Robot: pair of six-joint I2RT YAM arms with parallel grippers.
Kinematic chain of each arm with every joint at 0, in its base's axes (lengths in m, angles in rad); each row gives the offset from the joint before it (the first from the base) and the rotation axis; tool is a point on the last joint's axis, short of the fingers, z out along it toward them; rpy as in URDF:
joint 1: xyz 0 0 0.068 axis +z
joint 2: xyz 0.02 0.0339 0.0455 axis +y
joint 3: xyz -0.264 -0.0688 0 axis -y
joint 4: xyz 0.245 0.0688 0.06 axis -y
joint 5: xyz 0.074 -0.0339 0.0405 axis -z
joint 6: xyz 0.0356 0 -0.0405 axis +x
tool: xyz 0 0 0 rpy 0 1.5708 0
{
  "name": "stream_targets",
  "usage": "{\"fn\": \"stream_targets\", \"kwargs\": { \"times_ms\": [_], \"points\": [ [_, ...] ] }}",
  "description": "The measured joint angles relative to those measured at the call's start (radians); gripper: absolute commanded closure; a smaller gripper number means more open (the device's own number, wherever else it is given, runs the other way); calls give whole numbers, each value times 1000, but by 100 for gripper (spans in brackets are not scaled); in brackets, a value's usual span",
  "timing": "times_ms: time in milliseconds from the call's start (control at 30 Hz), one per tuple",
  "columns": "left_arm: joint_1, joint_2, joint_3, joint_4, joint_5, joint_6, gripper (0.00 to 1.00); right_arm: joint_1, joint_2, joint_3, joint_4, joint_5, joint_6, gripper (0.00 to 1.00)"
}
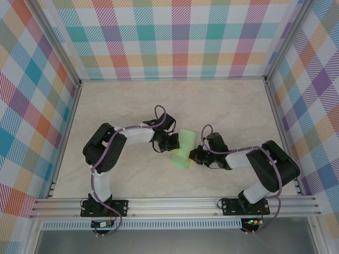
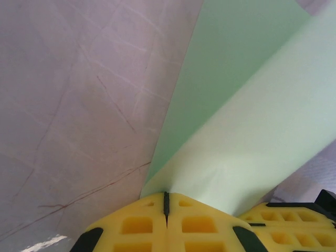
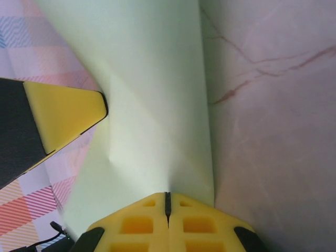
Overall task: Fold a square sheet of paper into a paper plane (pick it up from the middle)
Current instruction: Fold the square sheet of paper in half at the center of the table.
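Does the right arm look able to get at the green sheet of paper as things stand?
Yes, it looks so: the right end effector is shut on an edge of the green sheet of paper, with nothing between them. The left end effector grips another edge and does not block it.

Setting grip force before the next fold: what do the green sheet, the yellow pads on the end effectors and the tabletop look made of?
Green sheet: thin matte paper; it curves and holds soft creases. Yellow pads: probably moulded plastic or firm rubber, with recessed cells; I can't tell which. Tabletop: smooth and marble-patterned, likely laminate; faint veins, slight sheen.
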Motion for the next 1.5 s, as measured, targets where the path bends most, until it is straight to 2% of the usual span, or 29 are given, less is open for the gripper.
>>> {"fn": "stream_targets", "kwargs": {
  "times_ms": [233,500,767,1067,1233,1500],
  "points": [
    [0,0,0,0,0,0,100,2,-16,-19,27,-4,-4,100],
    [0,0,-1,3,2,0,100,18,-181,-16,-46,-2,-9,100],
    [0,0,-1,3,2,0,100,71,-124,-14,-37,-2,-7,100],
    [0,0,-1,4,2,1,100,73,-62,-54,-4,18,-9,100],
    [0,0,-1,4,3,1,100,73,-71,-55,-14,21,-21,100],
    [0,0,-5,8,4,4,100,76,-176,-45,-68,21,-27,100]
  ]
}}
